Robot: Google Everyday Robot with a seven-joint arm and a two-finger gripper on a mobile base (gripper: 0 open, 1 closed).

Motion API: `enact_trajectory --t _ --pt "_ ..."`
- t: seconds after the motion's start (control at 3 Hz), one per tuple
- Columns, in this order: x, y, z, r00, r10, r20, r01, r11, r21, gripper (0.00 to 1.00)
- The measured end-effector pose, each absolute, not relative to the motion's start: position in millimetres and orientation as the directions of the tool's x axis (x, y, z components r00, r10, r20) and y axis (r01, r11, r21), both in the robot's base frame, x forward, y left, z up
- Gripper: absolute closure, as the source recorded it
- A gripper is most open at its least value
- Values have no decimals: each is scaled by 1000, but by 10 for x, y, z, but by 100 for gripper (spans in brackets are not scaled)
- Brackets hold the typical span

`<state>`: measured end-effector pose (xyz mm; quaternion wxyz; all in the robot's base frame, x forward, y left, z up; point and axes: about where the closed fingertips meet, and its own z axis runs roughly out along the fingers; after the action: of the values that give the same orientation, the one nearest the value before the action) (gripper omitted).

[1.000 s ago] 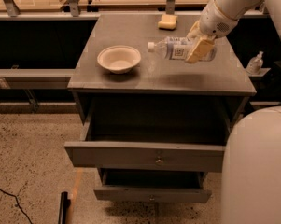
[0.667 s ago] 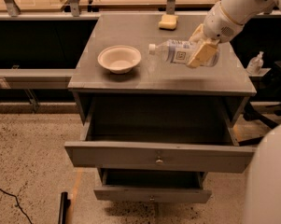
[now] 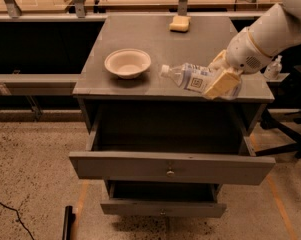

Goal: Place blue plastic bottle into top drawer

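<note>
The blue plastic bottle (image 3: 191,77), clear with a pale blue-white label and a small white cap pointing left, lies nearly level just above the front right of the grey cabinet top (image 3: 155,46). My gripper (image 3: 221,78), with tan fingers, is shut on the bottle's base end, and the white arm reaches in from the upper right. The top drawer (image 3: 170,166) stands pulled open below, its inside dark and its flat front showing a small round knob. The bottle hangs just behind the cabinet's front edge, not yet over the drawer.
A cream bowl (image 3: 127,63) sits on the cabinet top at the left. A yellow sponge (image 3: 179,23) lies at the back. The smaller lower drawer (image 3: 162,206) is also open. A small pump bottle (image 3: 273,68) stands on a ledge at the right.
The arm has carried the bottle forward and down toward the cabinet's front edge. The robot's white body no longer blocks the lower right of the view.
</note>
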<state>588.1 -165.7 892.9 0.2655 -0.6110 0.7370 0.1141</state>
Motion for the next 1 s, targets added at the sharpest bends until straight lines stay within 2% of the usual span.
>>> enact_trajectory --t 0.67,1.0 --pt "5601 -1701 8446 -170 -826 -537 -961 260 -95 100" --pt "5527 -1660 8148 -90 -866 -492 -973 182 -143 100"
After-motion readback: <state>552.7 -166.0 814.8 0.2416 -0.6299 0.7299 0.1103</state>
